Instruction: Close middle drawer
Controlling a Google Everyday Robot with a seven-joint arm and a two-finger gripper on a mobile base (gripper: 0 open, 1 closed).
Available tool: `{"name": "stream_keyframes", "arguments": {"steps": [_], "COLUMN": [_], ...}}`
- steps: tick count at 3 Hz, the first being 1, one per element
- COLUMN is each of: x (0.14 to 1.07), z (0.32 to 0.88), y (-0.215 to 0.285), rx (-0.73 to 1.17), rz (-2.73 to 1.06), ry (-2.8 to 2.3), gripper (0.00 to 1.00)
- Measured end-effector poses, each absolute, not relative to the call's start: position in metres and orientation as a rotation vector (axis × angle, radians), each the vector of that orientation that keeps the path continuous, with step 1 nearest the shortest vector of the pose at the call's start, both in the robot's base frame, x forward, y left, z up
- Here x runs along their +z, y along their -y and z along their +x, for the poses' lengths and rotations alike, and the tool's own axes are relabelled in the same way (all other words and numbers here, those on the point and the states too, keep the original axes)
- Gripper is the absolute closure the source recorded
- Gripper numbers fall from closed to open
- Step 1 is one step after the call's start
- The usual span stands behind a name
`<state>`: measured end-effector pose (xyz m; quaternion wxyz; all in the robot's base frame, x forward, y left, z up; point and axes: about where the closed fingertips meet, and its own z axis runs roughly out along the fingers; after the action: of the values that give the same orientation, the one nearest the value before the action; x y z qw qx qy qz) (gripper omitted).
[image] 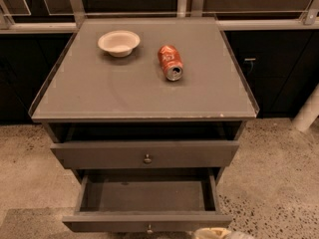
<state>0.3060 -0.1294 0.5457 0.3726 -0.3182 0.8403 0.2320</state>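
Observation:
The middle drawer (147, 222) is pulled well out of the dark grey cabinet, and its shallow grey inside (145, 195) is bare. Its flat front has a small round metal knob (148, 228) at centre, near the bottom edge of the view. My gripper (215, 232) shows only as a pale tip at the bottom edge. It is just in front of the right part of the drawer front, to the right of the knob. Most of the gripper is out of view.
The drawer above (144, 154), with its own knob (147, 158), stands slightly out under the cabinet top (99, 93). A white bowl (118, 42) and a red can lying on its side (170, 62) are on top. Speckled floor lies around; a white post (308, 111) stands at right.

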Motion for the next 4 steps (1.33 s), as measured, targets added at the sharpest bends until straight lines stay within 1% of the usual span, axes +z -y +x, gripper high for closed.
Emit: {"name": "stream_keyframes", "arguments": {"steps": [1,2,3,4], "x": [0.482,0.428,0.391,0.384], "z": [0.304,0.304,0.324,0.327], "y": [0.180,0.208,0.210,0.208], "rx": [0.583,0.613,0.677,0.694], "rz": [-0.621,-0.459,-0.392,-0.369], "ry": [-2.211,-2.214,-2.173,-2.168], "gripper": [1.00,1.00,1.00,1.00]}}
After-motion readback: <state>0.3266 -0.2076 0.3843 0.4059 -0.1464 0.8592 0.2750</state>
